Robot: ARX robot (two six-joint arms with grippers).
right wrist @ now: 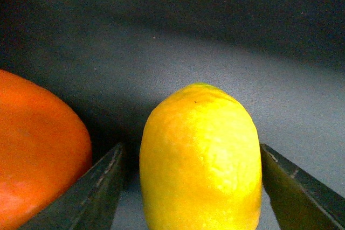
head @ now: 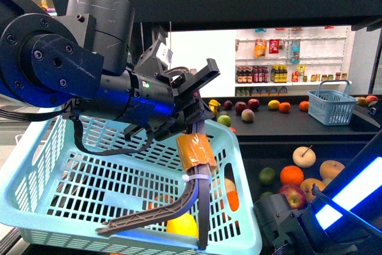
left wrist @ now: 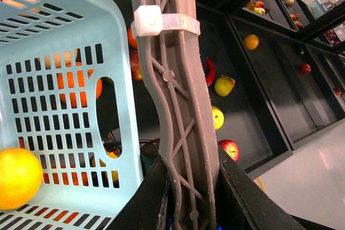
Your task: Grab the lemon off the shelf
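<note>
The lemon (right wrist: 199, 154), bright yellow and oval, stands on a matte black tier of the shelf (right wrist: 242, 52). My right gripper (right wrist: 190, 152) is open around it, one dark finger (right wrist: 97, 187) on each side and a narrow gap to the skin. An orange (right wrist: 38, 149) lies close beside it. My left gripper (head: 196, 128) is shut on the grey basket handle (left wrist: 178, 79) of the light blue basket (head: 54, 207), held up in front of the shelf (head: 280, 125). Low behind the basket's front wall shows a yellow fruit (head: 182, 224); it is not the lemon.
Apples, oranges (head: 292, 175) and a green fruit lie on the shelf's tiers. A small grey-blue basket (head: 331, 107) stands on the upper tier at right. White store shelves (head: 286, 58) with bottles stand behind. My right arm (head: 334, 207) reaches in low at right.
</note>
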